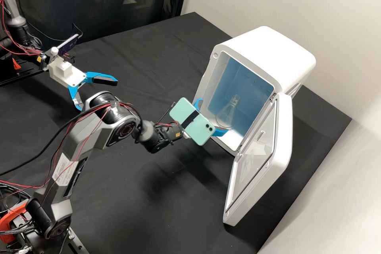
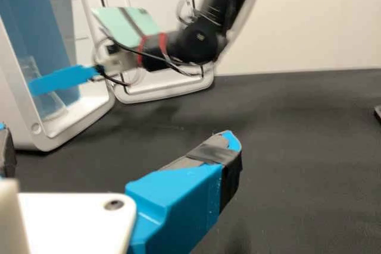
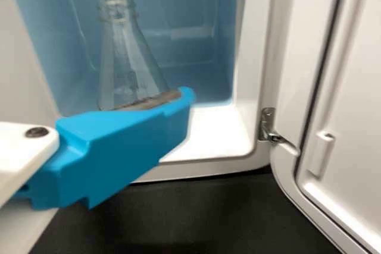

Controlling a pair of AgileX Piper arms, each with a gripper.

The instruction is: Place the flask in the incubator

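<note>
A clear glass flask [image 1: 230,110] stands upright on the floor of the white incubator [image 1: 270,49], against its blue inner wall. The incubator's door [image 1: 264,154] is swung wide open. My right gripper [image 1: 209,116] is at the incubator's mouth, open, with its fingers apart just in front of the flask and not touching it. In the right wrist view, one blue finger [image 3: 119,141] lies in front of the flask [image 3: 122,57]. My left gripper [image 1: 97,94] hovers open over the bench far to the left and holds nothing; its finger [image 2: 196,188] points toward the incubator [image 2: 59,123].
The black bench [image 1: 158,190] stretches in front of and behind the incubator. The open door stands out toward the bench's right front edge. A light wall rises behind the incubator. Cables and arm bases crowd the left edge.
</note>
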